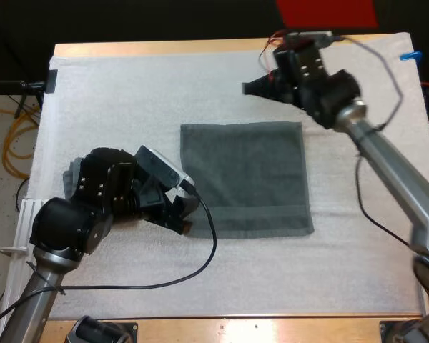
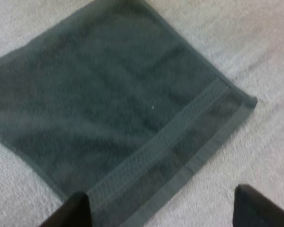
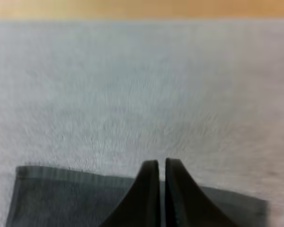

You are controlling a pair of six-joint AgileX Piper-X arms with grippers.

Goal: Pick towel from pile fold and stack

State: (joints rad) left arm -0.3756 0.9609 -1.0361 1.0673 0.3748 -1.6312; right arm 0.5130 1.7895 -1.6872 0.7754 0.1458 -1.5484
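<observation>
Okay, towel [image 1: 247, 175] flat, nearly square, banded hem nearside; my left gripper [image 2: 162, 205] spread at that hem's corner, right gripper [image 3: 162, 163] clenched empty by its far edge.

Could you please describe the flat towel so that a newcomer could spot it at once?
Start at the white mat covering the wooden table. Near its middle lies a dark grey-green towel, between the left gripper and the right gripper. It is spread flat as a rectangle with a woven band along its near edge, unlike the bunched cloth at the mat's left side.
</observation>
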